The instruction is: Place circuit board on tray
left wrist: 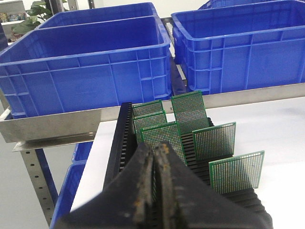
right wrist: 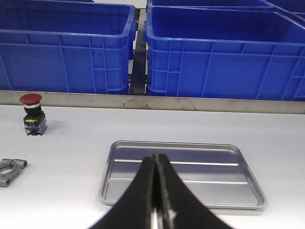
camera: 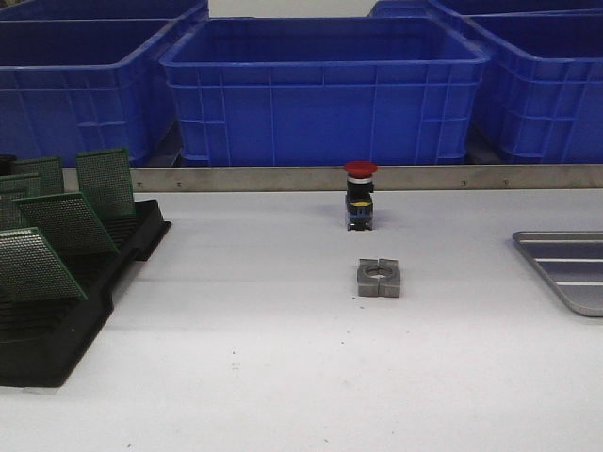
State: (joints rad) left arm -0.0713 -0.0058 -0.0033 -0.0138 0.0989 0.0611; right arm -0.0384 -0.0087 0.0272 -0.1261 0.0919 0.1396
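Several green perforated circuit boards [camera: 66, 224] stand tilted in a black slotted rack [camera: 57, 330] at the table's left; they also show in the left wrist view [left wrist: 214, 140]. The grey metal tray [camera: 570, 268] lies at the right edge, cut off by the frame, and shows whole and bare in the right wrist view [right wrist: 183, 174]. My left gripper [left wrist: 155, 149] is shut and empty, held over the near part of the rack [left wrist: 124, 138]. My right gripper [right wrist: 156, 158] is shut and empty, above the tray's near side. Neither gripper shows in the front view.
A red-capped push button [camera: 361, 195] stands at the table's middle back, with a grey metal clamp block [camera: 379, 278] in front of it. Big blue plastic bins [camera: 320, 89] line a shelf behind a metal rail [camera: 283, 178].
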